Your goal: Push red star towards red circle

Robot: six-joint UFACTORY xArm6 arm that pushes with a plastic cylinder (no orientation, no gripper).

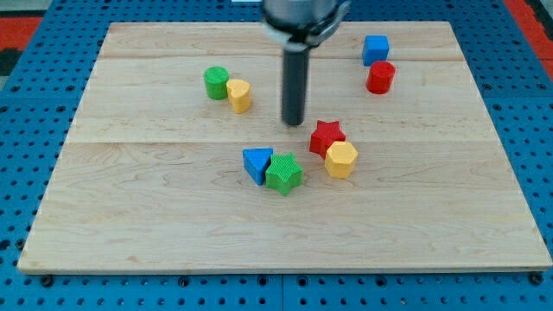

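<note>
Red star (pixel 327 136) located right of frame centre, touching yellow hexagon (pixel 341 160). Red circle (pixel 380 77) located upper right. My tip (pixel 295 122) positioned just left of star, apart. No fingers fitted. Star judged light, rigid, prone to rotation; contact advised at lower-left face.
</note>
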